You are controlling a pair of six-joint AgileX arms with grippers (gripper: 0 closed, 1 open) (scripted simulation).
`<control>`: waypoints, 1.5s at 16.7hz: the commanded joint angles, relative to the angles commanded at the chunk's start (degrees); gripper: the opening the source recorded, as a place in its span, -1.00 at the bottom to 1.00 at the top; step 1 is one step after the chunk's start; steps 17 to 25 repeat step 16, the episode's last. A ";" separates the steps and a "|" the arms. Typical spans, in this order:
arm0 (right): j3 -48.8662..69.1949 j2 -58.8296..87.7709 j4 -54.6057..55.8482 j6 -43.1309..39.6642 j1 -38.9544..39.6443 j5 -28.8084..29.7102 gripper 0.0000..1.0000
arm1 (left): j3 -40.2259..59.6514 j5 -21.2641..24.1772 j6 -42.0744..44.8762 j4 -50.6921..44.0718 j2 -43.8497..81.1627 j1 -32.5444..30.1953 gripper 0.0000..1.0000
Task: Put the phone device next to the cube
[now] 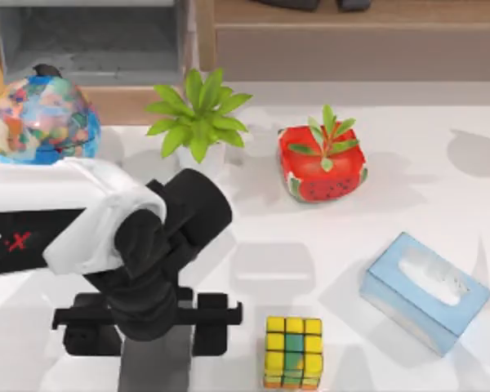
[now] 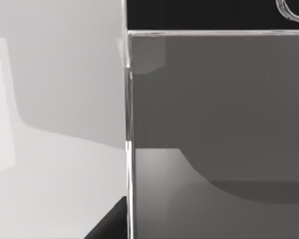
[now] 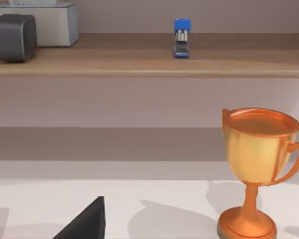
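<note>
- Down at the near edge of the table [image 1: 253, 269], left of centre, the left gripper [image 1: 147, 322] hangs with its black crossbar spread wide; the grey phone device [image 1: 155, 363] runs from beneath it toward the table's near edge.
- Whether the fingers are clamped on the phone device or merely over it cannot be told, since the wrist housing hides them from above.
- From the left wrist camera the phone device [image 2: 214, 124] is a flat grey slab with a bright thin edge, seen close up against the white table [image 2: 55, 174].
- To the right of the phone device sits the cube [image 1: 293, 352], mostly yellow on top with a few green and teal squares; a strip of bare table lies between the two.
- Right of the cube lies a pale blue tissue box [image 1: 425, 291], turned at an angle, with white tissue showing in its top slot.
- Further back, a red watermelon-patterned planter [image 1: 321, 171] holds a small green sprig, and a white pot [image 1: 202, 158] holds a leafy plant [image 1: 198, 114].
- At the far left stands a colourful globe [image 1: 42, 119].
- Seen from the right wrist camera are a copper trophy cup [image 3: 259, 164] on the table and, on a wooden shelf [image 3: 139, 62], a blue stapler [image 3: 181, 37] and a dark grey box [image 3: 12, 37].
</note>
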 joint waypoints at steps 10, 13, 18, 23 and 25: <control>0.00 0.00 0.00 0.00 0.00 0.00 1.00 | 0.00 0.00 0.00 0.00 0.00 0.00 0.96; 0.00 0.00 0.00 0.00 0.00 0.00 1.00 | 0.00 0.00 0.00 0.00 0.00 0.00 1.00; 0.00 0.00 0.00 0.00 0.00 0.00 1.00 | 0.00 0.00 0.00 0.00 0.00 0.00 1.00; 0.00 0.00 0.00 0.00 0.00 0.00 1.00 | 0.00 0.00 0.00 0.00 0.00 0.00 1.00; 0.00 0.00 0.00 0.00 0.00 0.00 1.00 | 0.00 0.00 0.00 0.00 0.00 0.00 1.00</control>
